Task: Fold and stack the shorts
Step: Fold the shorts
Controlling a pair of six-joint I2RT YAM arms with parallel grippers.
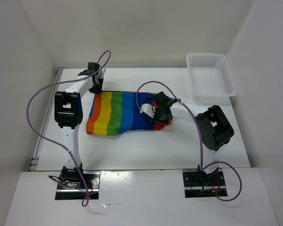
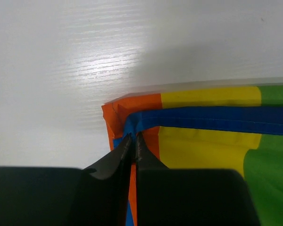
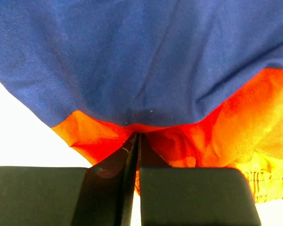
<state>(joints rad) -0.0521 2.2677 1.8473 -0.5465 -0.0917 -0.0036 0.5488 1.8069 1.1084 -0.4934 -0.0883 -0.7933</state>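
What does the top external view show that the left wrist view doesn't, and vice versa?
Only top external: the whole shorts with all their rainbow stripes; the white basket at the table's far right corner; both arms, with the right pincer at the shorts' right edge.
Only left wrist: the left pincer closed on the cloth at an orange corner, right where a blue band ends.
Both: the shorts, the white table, and the left pincer at the shorts' far left corner.
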